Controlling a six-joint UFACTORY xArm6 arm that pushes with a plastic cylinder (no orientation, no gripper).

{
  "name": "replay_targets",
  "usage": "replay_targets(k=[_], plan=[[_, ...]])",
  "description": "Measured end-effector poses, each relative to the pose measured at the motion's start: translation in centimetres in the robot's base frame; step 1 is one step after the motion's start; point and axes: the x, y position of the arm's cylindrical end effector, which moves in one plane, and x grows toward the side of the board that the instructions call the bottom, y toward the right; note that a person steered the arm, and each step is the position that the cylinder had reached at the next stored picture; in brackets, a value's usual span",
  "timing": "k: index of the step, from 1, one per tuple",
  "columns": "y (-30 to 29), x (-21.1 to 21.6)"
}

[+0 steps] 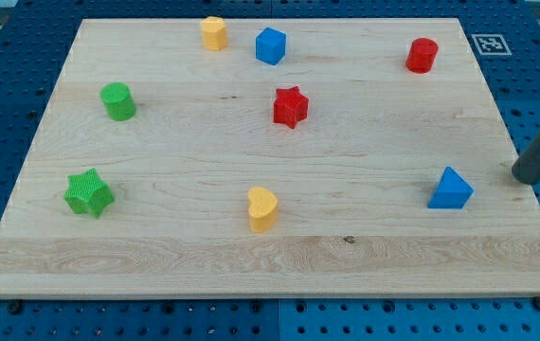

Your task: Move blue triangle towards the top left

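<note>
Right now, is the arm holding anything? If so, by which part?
Nothing held. My tip sits apart from the blue triangle, at the view's right of it, touching no block.

blue blocks 2 [451, 188] [270, 45] | red 2 [290, 106] [422, 55] | yellow 2 [261, 208] [214, 33] | green 2 [88, 192] [117, 101] — total 8

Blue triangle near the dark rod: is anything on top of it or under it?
Nothing sits on the blue triangle; its top is bare. It rests on the wooden board, so the patch beneath it is hidden. My tip stands apart, to the view's right of it.
</note>
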Motion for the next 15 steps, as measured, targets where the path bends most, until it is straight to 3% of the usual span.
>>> replay_targets(k=[3,8,10,12,15], plan=[[-7.6,3.5],[-23.6,-1.5],[-24.3,-5.5],[-19.3,-7.7],[-23.2,-13.8]])
